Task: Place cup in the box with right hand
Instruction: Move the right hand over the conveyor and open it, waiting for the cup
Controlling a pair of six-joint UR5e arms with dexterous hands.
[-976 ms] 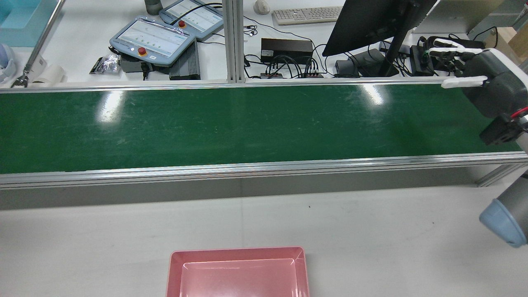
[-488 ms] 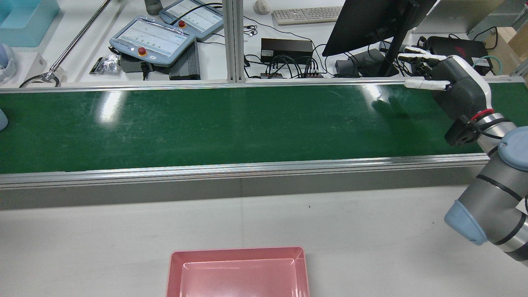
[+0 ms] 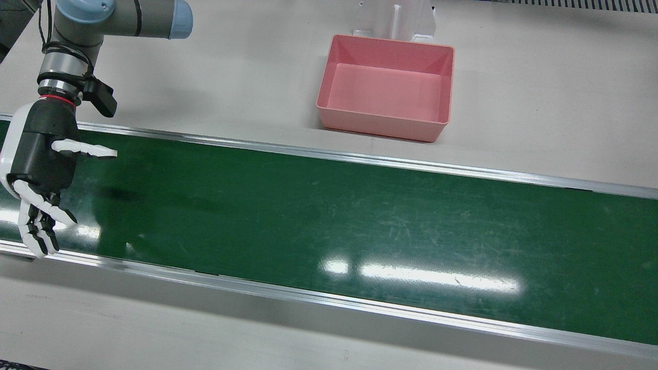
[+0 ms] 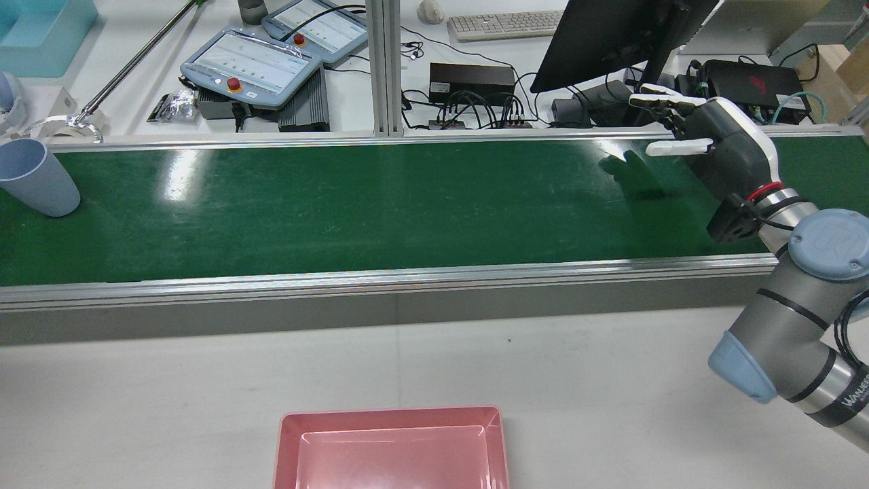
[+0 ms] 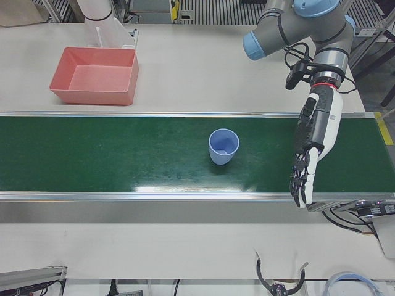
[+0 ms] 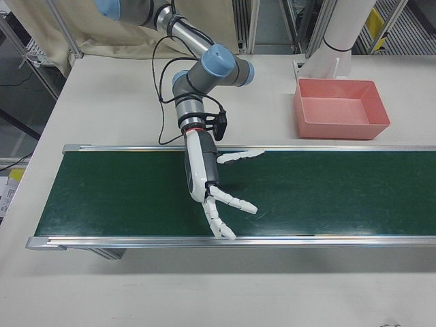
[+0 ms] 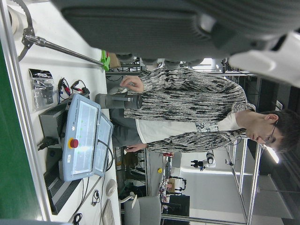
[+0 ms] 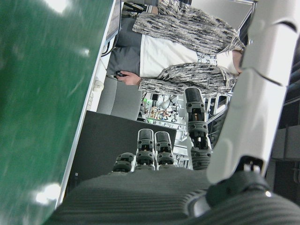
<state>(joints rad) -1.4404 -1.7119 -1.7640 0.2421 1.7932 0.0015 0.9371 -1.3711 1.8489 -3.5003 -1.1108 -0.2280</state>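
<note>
The cup [image 4: 37,176], cut off at the frame edge, looked empty; the box [image 3: 385,87] too. Both hands [image 6: 218,197] [image 5: 307,166] hung open.

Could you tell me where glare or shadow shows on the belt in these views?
Front view: a bright glare streak on the belt, near the front rail. Rear view: two glare patches, and the right hand casts a dark shadow beside it.

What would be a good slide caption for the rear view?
Right hand open above the green belt, blue cup at the far end, pink box waiting empty.
</note>
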